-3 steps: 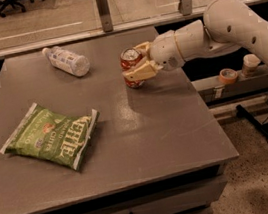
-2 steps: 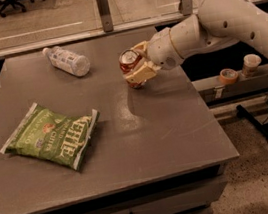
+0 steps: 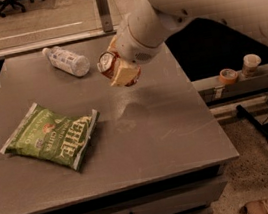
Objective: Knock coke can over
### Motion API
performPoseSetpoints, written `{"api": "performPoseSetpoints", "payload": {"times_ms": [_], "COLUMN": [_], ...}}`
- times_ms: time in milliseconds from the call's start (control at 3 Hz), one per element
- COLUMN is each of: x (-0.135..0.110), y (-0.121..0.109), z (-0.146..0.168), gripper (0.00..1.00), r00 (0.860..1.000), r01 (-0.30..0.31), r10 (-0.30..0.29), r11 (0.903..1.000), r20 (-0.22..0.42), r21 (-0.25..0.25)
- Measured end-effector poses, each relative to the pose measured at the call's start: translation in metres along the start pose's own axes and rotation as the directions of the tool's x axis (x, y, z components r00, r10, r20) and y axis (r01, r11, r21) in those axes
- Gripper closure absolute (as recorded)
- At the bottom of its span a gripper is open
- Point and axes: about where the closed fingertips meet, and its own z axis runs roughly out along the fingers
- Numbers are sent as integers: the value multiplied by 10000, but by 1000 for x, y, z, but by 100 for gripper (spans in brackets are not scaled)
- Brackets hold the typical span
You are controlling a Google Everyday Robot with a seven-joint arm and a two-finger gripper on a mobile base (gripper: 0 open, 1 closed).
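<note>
Red can [image 3: 107, 64] sits upper centre of frame, tilted hard, silver top facing left. Gripper [image 3: 121, 73] is clamped on it: tan fingers [image 3: 128, 74] closed round the lower body, no gap visible. Can looks clear of the table [image 3: 179, 137], judging by the shadow below it, but contact can't be confirmed.

Bottle [image 3: 66, 61] lies on its side just left of the can. Chip bag [image 3: 52, 137] is flat at left, well apart.

Risks, as judged from here:
- Release from height: can bounces or rolls. Rolling left hits the bottle; rolling toward the upper edge could take it off the table.
- No release: can stays in the grip and never ends up lying on the table, so the task isn't met.
- Tight clamp on thin metal: dented can.
</note>
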Motion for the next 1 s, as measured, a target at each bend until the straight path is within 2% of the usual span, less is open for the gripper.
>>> {"api": "performPoseSetpoints", "payload": {"times_ms": [333, 667, 1000], "x": [-29, -39, -25], "y": [-5, -8, -23], "z": [-38, -44, -30], "gripper": [100, 83, 58], "r00": [9811, 9227, 8320], "r01": [1339, 2671, 3677], "r10": [-1284, -2600, -3665], "r11": [9906, 9636, 9265], "r20": [-1451, -2846, -4165], "r21": [285, -143, -807]}}
